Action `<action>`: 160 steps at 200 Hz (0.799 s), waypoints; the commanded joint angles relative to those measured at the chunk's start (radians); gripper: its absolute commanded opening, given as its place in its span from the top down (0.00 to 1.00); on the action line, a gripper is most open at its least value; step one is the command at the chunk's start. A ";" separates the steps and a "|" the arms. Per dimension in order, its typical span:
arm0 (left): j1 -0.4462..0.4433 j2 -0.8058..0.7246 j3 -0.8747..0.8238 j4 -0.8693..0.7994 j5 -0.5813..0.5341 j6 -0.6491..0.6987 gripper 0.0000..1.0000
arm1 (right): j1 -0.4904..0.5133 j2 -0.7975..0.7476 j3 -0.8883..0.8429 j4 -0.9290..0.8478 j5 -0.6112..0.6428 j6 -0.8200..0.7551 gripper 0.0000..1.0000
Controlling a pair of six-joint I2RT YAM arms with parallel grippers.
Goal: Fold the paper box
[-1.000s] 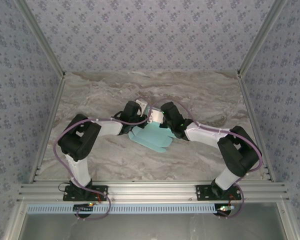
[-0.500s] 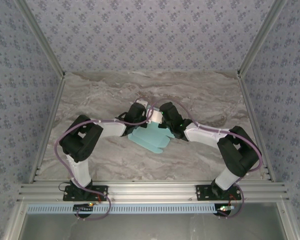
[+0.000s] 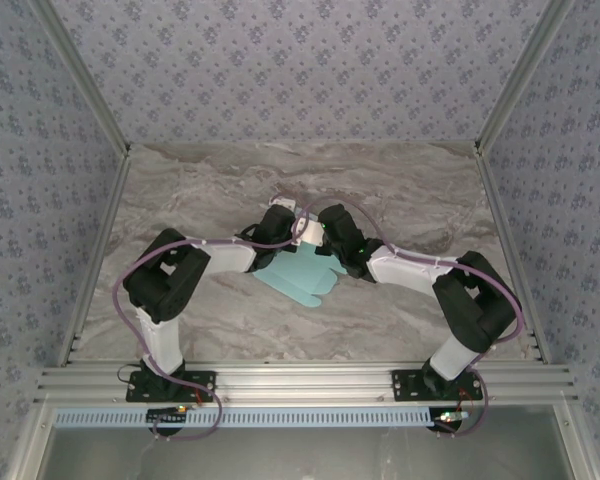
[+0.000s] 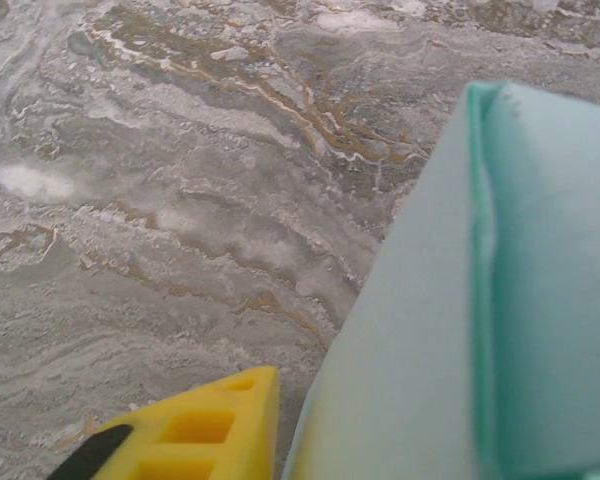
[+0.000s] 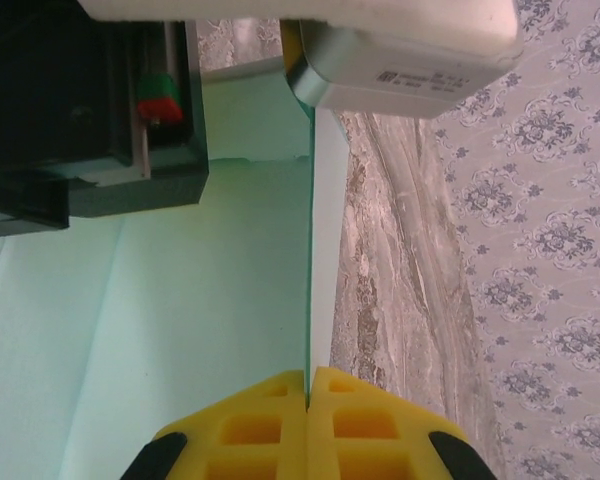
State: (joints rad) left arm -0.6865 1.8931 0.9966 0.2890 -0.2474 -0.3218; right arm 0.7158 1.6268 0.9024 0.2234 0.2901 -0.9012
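The paper box, pale cyan card, lies partly folded on the marble table between the two arms. My left gripper is at its far left edge. In the left wrist view one yellow finger sits right against a raised card panel, which hides the other finger. My right gripper is at the far right edge. Its yellow fingers are shut on the thin edge of an upright card wall, the tips meeting on it.
The marble table is boxed in by patterned walls and aluminium rails. The left arm's black wrist and white camera housing hang very close in front of my right gripper.
The left arm has turned its gripper a little, keeping it in about the same place near the right one. The paper box has shifted slightly left and nearer. The right arm has barely moved.
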 commanded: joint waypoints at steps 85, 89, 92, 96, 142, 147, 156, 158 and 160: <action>0.079 -0.120 -0.112 0.154 0.230 0.100 0.42 | -0.007 0.012 0.022 -0.111 0.006 -0.001 1.00; 0.083 -0.123 -0.112 0.153 0.240 0.102 0.41 | -0.008 0.013 0.022 -0.111 0.006 -0.001 1.00; 0.086 -0.125 -0.112 0.152 0.249 0.102 0.41 | -0.007 0.012 0.021 -0.110 0.006 -0.002 1.00; 0.089 -0.128 -0.112 0.151 0.260 0.104 0.41 | -0.007 0.013 0.021 -0.111 0.006 -0.002 1.00; 0.102 -0.113 -0.100 0.131 0.310 0.107 0.49 | -0.007 0.010 0.026 -0.113 0.008 -0.003 1.00; 0.102 -0.108 -0.097 0.130 0.314 0.106 0.50 | -0.007 0.009 0.027 -0.113 0.009 -0.003 1.00; 0.102 -0.098 -0.091 0.126 0.320 0.109 0.52 | -0.007 0.008 0.028 -0.114 0.010 -0.005 1.00; 0.102 -0.095 -0.090 0.126 0.320 0.109 0.52 | -0.007 0.008 0.027 -0.114 0.011 -0.004 1.00; 0.102 -0.093 -0.090 0.125 0.320 0.110 0.53 | -0.007 0.008 0.028 -0.114 0.011 -0.004 1.00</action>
State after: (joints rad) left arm -0.5953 1.7931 0.8928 0.4038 0.0372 -0.2253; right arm 0.7113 1.6287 0.9085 0.1738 0.2993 -0.9016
